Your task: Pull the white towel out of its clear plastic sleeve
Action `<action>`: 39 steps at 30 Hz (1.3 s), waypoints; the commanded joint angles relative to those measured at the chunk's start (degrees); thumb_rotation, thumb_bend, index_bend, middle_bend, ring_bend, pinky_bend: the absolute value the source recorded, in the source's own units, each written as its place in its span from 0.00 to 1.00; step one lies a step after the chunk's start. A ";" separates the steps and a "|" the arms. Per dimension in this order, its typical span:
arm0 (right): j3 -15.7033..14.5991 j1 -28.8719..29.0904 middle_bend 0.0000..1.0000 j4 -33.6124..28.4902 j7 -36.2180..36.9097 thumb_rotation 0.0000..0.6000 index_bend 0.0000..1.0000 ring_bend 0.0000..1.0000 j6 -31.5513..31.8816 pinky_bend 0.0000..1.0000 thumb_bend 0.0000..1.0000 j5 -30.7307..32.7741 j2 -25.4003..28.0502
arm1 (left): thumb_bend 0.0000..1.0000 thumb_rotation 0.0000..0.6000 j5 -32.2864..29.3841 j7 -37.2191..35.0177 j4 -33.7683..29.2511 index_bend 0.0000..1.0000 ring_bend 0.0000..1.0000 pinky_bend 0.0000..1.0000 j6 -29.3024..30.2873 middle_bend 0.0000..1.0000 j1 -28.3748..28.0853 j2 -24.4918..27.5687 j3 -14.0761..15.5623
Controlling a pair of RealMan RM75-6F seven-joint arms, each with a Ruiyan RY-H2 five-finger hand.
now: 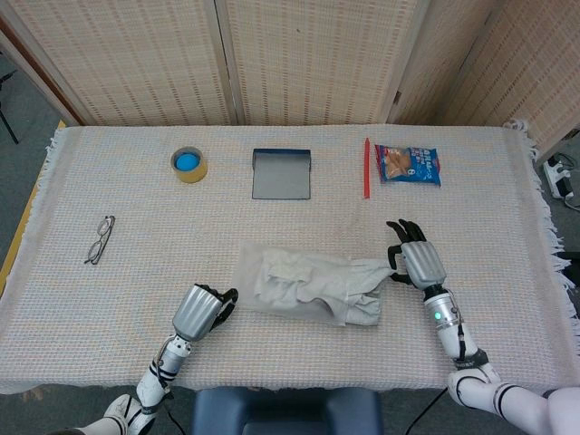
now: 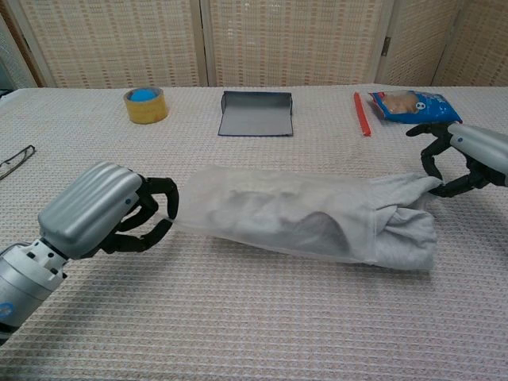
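The white towel [image 1: 358, 294] [image 2: 405, 226] lies mid-table, most of it inside the clear plastic sleeve [image 1: 290, 281] [image 2: 270, 210]. Its right end sticks out of the sleeve's open mouth. My right hand [image 1: 415, 256] [image 2: 464, 159] is at that end and pinches a pulled-up corner of the towel between thumb and fingers. My left hand [image 1: 201, 310] [image 2: 103, 208] is at the sleeve's closed left end, its fingers [image 2: 163, 198] curled around the plastic edge there.
Along the far side of the woven tablecloth lie a yellow tape roll [image 1: 188, 164] [image 2: 145, 104], a grey metal tray [image 1: 281, 174] [image 2: 256, 113], a red pen [image 1: 367, 168] [image 2: 362, 114] and a snack packet [image 1: 409, 165] [image 2: 413, 105]. Glasses [image 1: 100, 238] lie at the left.
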 commanded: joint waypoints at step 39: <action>3.10 -2.08 0.00 0.64 3.70 1.00 0.00 0.00 -1.18 0.00 0.28 5.22 10.48 | 0.19 1.00 -5.86 -3.80 4.09 0.18 1.00 1.00 -0.91 1.00 2.40 7.35 -1.64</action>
